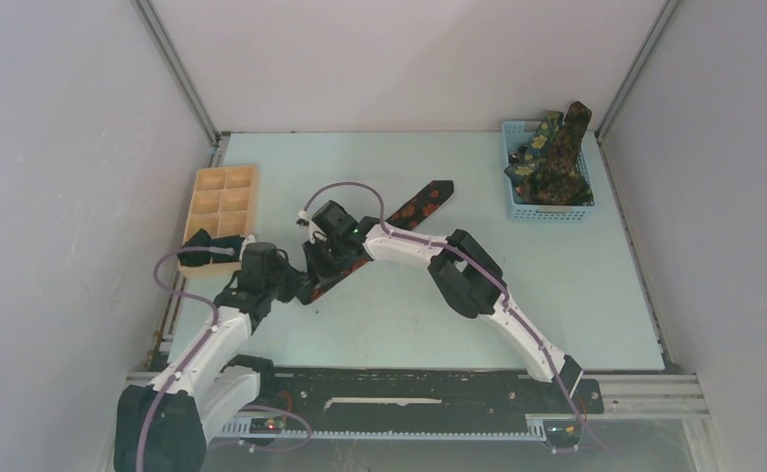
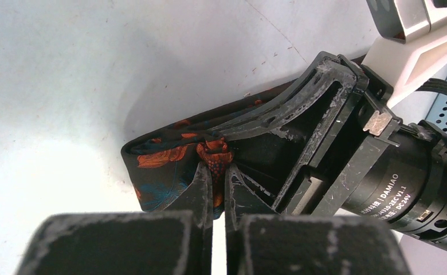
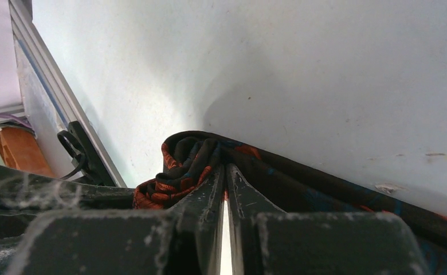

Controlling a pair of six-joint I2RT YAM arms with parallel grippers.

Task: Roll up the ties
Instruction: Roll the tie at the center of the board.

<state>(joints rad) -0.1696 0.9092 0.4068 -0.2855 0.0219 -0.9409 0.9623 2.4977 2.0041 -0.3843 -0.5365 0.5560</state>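
A black tie with red-orange flowers (image 1: 421, 205) lies slantwise on the table, its free end toward the back. Its near end is folded into a loose roll (image 2: 169, 157). My left gripper (image 2: 217, 167) is shut on a fold of that roll, and the right gripper (image 3: 226, 169) is shut on the same black tie (image 3: 192, 154) from the other side. From above, the two grippers (image 1: 296, 285) (image 1: 328, 258) meet at the tie's near end. Green ties with yellow flowers (image 1: 554, 155) are heaped in the blue basket.
A blue mesh basket (image 1: 549, 209) stands at the back right. A pale wooden compartment tray (image 1: 222, 202) sits at the left, with a dark rolled bundle (image 1: 207, 245) in its near end. Grey walls and metal rails bound the table.
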